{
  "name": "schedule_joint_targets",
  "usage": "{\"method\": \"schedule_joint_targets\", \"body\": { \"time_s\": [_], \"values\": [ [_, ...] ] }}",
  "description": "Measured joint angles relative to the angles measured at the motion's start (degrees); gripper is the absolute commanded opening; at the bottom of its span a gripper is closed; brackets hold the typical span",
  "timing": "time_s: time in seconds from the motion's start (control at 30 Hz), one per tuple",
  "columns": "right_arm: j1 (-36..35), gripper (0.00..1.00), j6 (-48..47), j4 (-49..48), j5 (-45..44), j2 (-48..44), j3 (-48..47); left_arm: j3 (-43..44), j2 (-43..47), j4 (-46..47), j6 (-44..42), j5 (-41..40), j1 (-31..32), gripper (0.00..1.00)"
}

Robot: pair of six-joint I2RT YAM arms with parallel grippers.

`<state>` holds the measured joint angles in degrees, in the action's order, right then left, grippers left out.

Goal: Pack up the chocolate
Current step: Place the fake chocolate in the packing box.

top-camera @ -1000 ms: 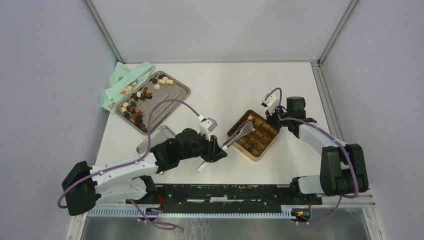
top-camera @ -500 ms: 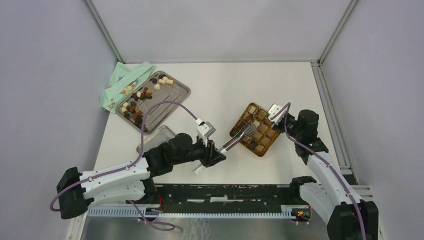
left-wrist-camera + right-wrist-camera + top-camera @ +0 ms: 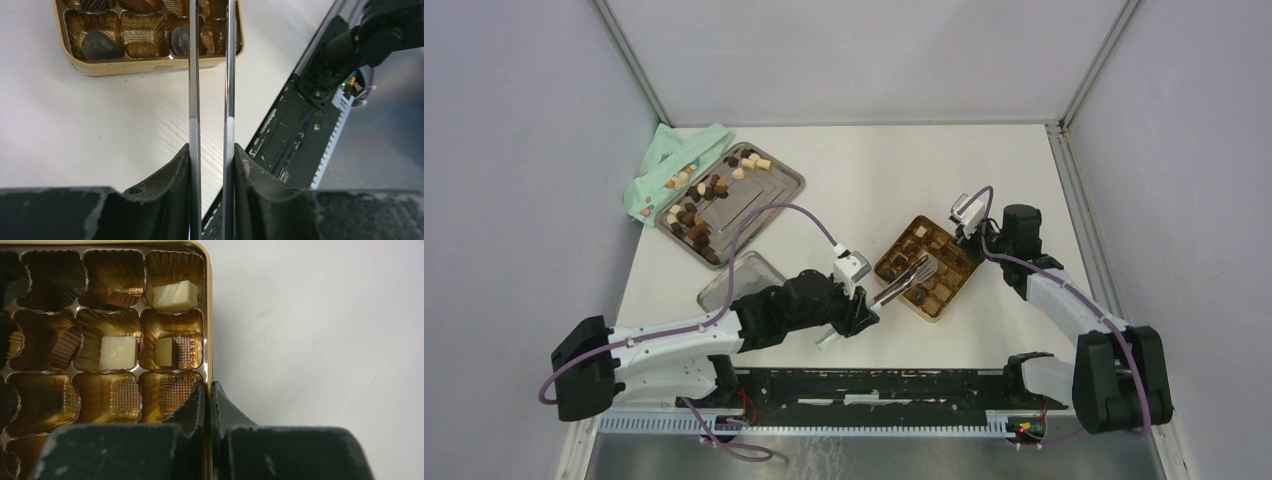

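Observation:
The gold tin [image 3: 902,297] lies at centre right with chocolate pieces in some cups. My right gripper [image 3: 972,243] is shut on its right rim; in the right wrist view the fingers [image 3: 207,387] pinch the rim [image 3: 208,315] beside white pieces [image 3: 174,294] and brown pieces [image 3: 65,345]. My left gripper [image 3: 861,305] is shut on metal tongs [image 3: 886,291], whose tips reach over the tin. In the left wrist view the gripper [image 3: 211,155] holds the two tong arms [image 3: 194,75] slightly apart; their tips are out of view. More chocolate [image 3: 699,205] lies on the metal tray [image 3: 769,190].
A mint-green bag [image 3: 664,165] lies at the tray's far left edge. A smaller shiny tray [image 3: 734,280] sits near my left arm. The black rail [image 3: 874,385] runs along the near edge. Grey walls close the left, back and right.
The tin has turned and shifted slightly left with my right gripper on its rim. My left arm has moved a little with the tongs, still over the tin.

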<state>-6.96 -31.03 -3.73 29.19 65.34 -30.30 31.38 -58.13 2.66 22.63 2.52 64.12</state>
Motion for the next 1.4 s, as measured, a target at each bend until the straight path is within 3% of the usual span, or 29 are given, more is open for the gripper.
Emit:
{"method": "schedule_joint_targets", "body": {
  "time_s": [0.23,0.63,0.87,1.17,1.4],
  "values": [
    [1.9,0.03,7.13,1.53,-1.27,8.13,-1.46,5.27,-8.57,-2.58,0.02,-4.81,0.0,0.02],
    [3.3,0.4,9.16,3.32,0.33,10.91,-4.31,12.13,-17.66,-5.66,0.02,-6.47,0.02,0.03],
    [5.07,0.45,8.68,3.91,1.81,10.86,-4.5,12.2,-19.19,-6.88,0.07,-5.18,0.04,0.09],
    [5.64,0.46,7.56,5.05,2.8,10.08,-4.5,14.19,-20.98,-8.59,0.13,-4.13,0.04,0.36],
    [5.9,0.46,6.73,6.01,3.43,9.64,-4.5,15.34,-21.0,-10.25,0.2,-4.15,0.04,0.41]
  ]
}}
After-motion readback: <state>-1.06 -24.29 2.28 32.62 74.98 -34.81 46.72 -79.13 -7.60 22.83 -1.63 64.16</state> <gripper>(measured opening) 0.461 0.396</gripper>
